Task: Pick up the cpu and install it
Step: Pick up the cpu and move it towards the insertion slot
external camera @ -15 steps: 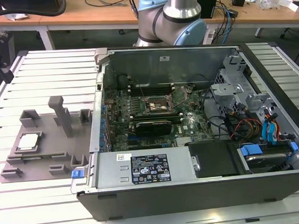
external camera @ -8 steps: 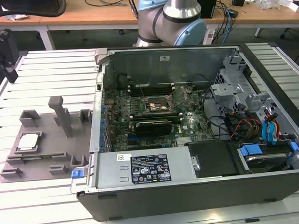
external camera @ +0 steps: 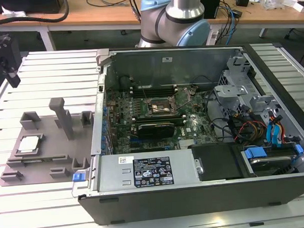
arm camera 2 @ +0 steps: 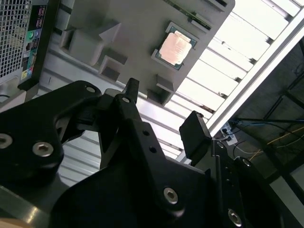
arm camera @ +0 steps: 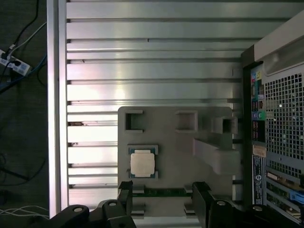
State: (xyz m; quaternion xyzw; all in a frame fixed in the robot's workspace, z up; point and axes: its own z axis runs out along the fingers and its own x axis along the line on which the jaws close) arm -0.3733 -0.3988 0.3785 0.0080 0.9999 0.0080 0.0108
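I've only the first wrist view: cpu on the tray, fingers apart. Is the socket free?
Observer: In the exterior view the socket looks bare, dark in the middle.
Operator: Is the case open?
Observer: Yes, its side panel is off; the board faces up.
Operator: How high is the gripper?
Observer: It hangs well above the table, clear of the cpu and tray.

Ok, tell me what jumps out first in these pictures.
The open dark metal computer case with its green motherboard dominates the exterior view's right. At that view's left, the small silvery square cpu lies in a grey plastic tray. The black tool hangs open above that tray, holding nothing.
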